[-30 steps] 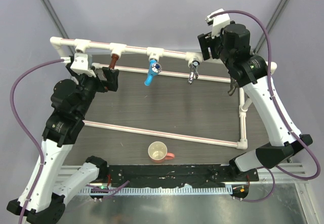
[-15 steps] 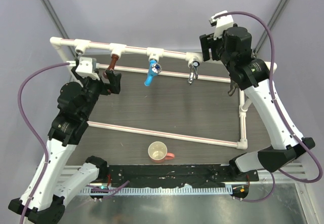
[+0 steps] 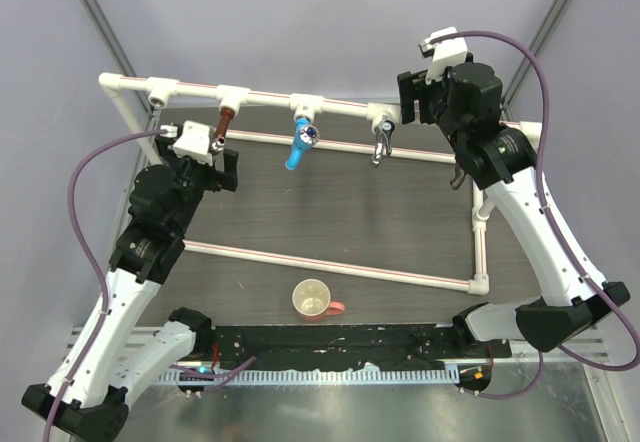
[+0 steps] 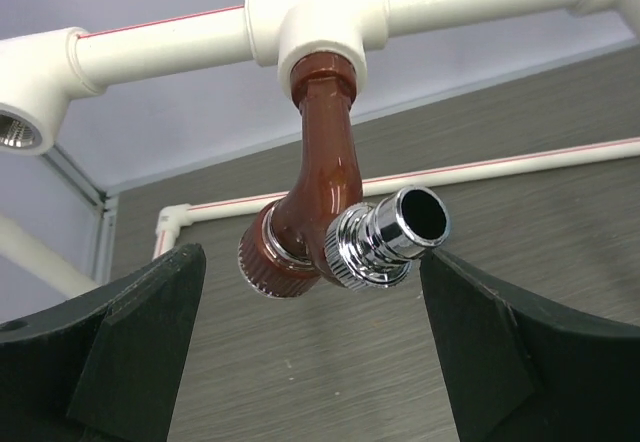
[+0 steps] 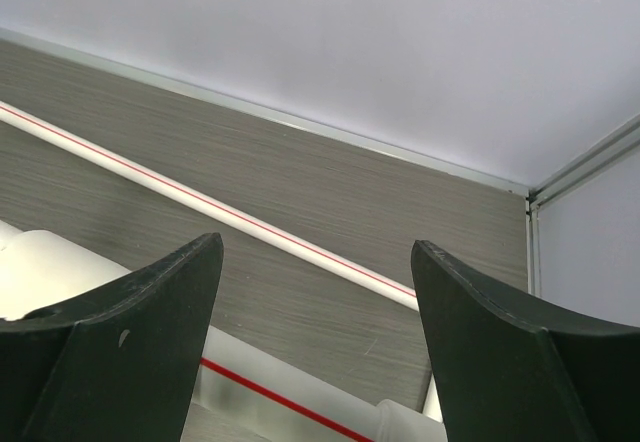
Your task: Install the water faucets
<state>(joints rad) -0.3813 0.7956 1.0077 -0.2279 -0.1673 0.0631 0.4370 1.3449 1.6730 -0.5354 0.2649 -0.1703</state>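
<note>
A dark wood-grain surface stands inside pale lilac walls and carries a white pipe frame.

The left pincer is released. Its black fingers stand wide apart on either side of the copper-brown faucet, with clear gaps to it. That faucet hangs from a tee socket on the top pipe rail, its stem seated in the socket. Its chrome spout points toward the camera and its ribbed brown knob sits beside it.

Farther along the rail toward the right arm hang the blue faucet and then the chrome faucet, each under its own socket. At the rail's left end one socket is open.

The right pincer is also released, with nothing between its fingers. It hovers at the right end of the rail, just past the chrome faucet.

Well away from the rail, near the arm bases, a cup with a pink handle stands upright.
</note>
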